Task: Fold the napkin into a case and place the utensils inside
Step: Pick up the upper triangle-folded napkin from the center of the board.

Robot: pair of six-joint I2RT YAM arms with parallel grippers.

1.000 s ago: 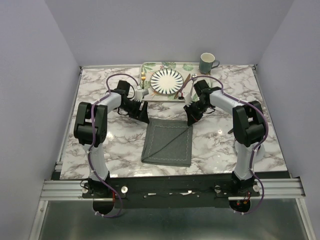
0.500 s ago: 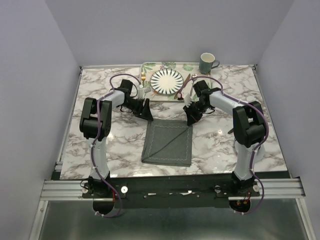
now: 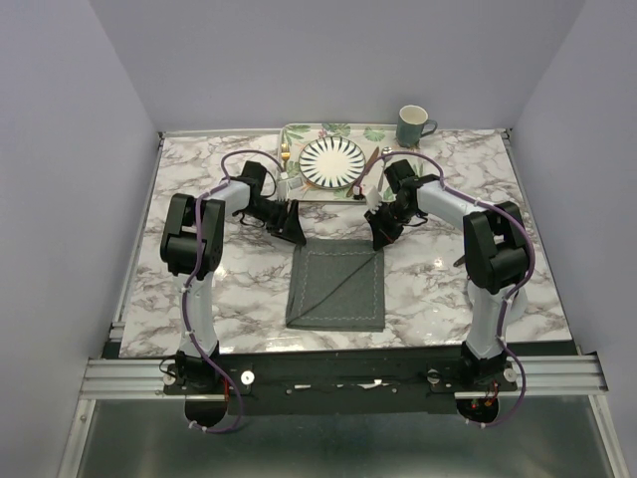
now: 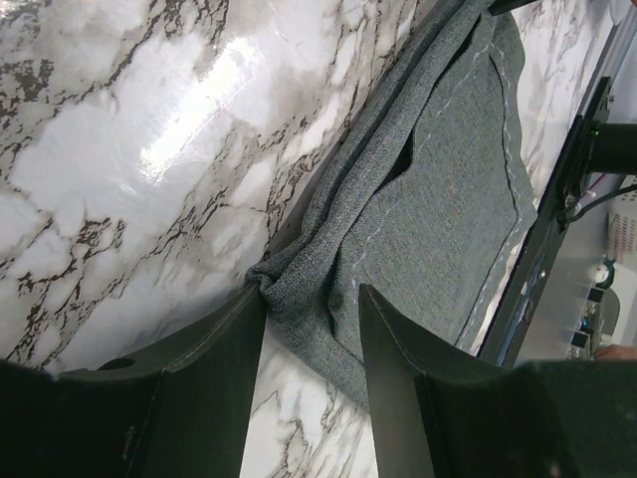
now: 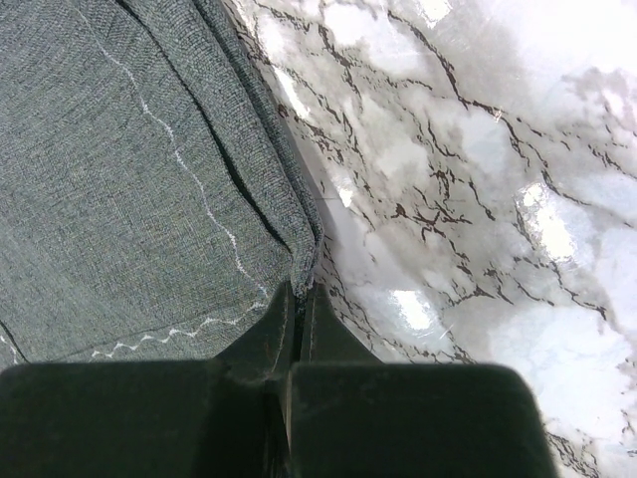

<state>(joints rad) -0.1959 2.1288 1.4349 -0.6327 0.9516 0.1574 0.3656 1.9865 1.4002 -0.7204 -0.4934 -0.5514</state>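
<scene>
Napkin (image 3: pixel 336 287) corners sit at both grippers. The right gripper (image 5: pixel 299 299) is pressed together on the cloth's far right corner, with a folded edge caught at its tips. The left gripper (image 4: pixel 311 311) stands spread astride the far left corner, with bunched cloth between its fingers but not pinched. The dark grey cloth lies on the marble table (image 3: pixel 199 199), just on the near side of the striped plate (image 3: pixel 331 161), with a diagonal crease across it. A gold fork (image 3: pixel 286 151) lies left of the plate, and brownish cutlery (image 3: pixel 370 159) lies right of it. A green mug (image 3: pixel 412 125) sits beyond the plate's right side.
</scene>
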